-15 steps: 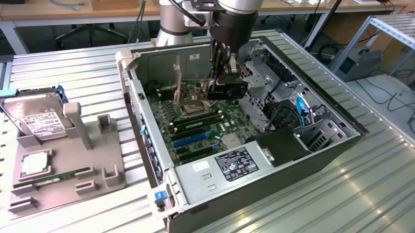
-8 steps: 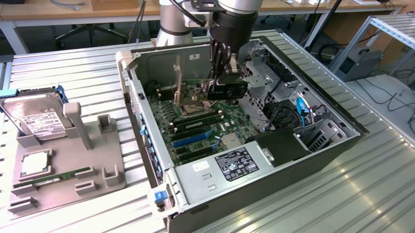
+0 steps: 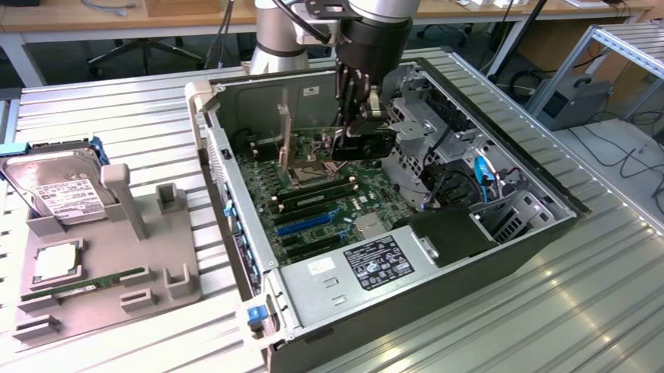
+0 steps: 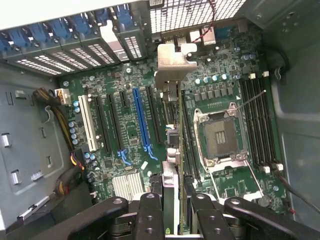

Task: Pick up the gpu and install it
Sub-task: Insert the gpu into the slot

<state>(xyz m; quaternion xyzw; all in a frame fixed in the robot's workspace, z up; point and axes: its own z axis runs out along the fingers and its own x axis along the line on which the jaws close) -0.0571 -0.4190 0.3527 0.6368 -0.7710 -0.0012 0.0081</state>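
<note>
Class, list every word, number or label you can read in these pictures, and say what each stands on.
None can be read.
Hard drive label: print too small.
Power supply black sticker: blurred.
White sticker on the case back wall: unreadable.
Motherboard markings: too small.

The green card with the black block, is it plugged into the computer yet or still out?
Still out. The green expansion card hangs edge-down in the black gripper, above the green motherboard inside the open case.
</note>
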